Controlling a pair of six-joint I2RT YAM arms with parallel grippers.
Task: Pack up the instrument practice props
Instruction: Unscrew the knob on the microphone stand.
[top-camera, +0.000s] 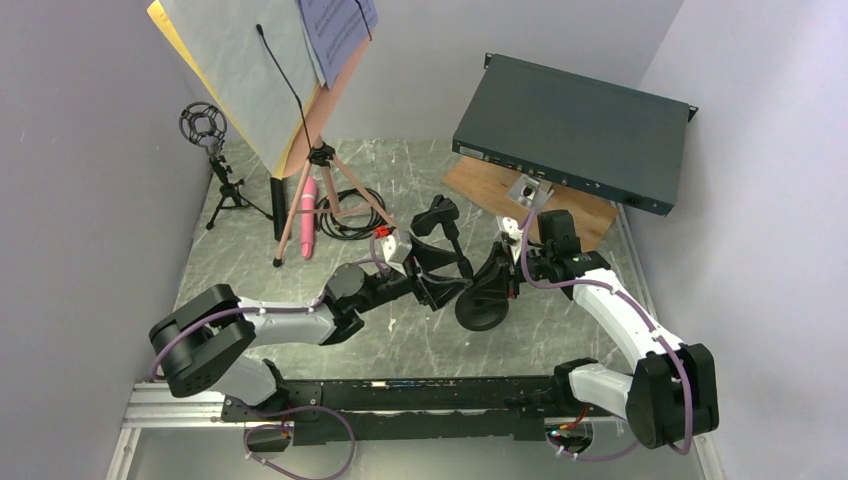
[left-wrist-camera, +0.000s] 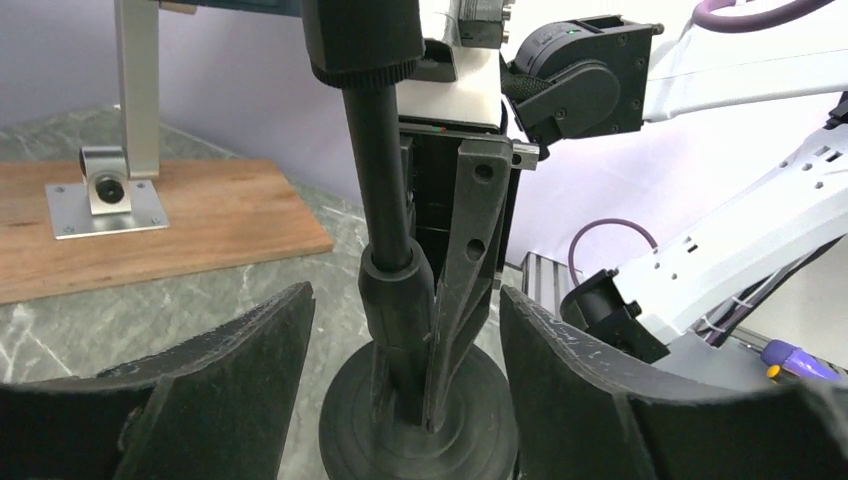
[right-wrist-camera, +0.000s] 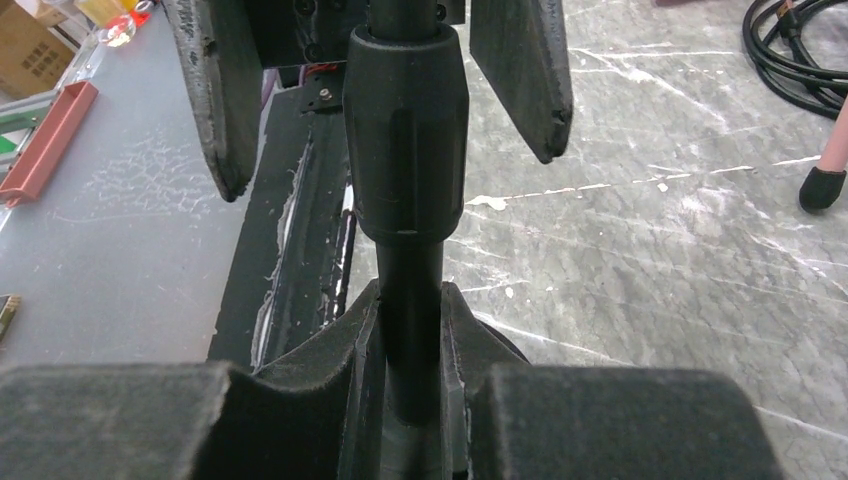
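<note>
Mic holder (left-wrist-camera: 385, 170): smooth black pole with ribbed matt collar, probably plastic. Left gripper (left-wrist-camera: 402, 300) pads (left-wrist-camera: 230, 380): black, rough, felt-like. Table (right-wrist-camera: 680, 240): grey veined stone-look surface, slight sheen, scuffed. Board (left-wrist-camera: 200, 225): brown wood, smooth, visible grain. Bracket (left-wrist-camera: 105, 195): brushed bare metal. Rack box (top-camera: 575, 125): matt teal painted metal.

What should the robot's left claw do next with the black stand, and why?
Probably close the left gripper on the black stand. Its jaws are open on either side of it, not touching, while the right gripper clamps it lower down, near the base.
</note>
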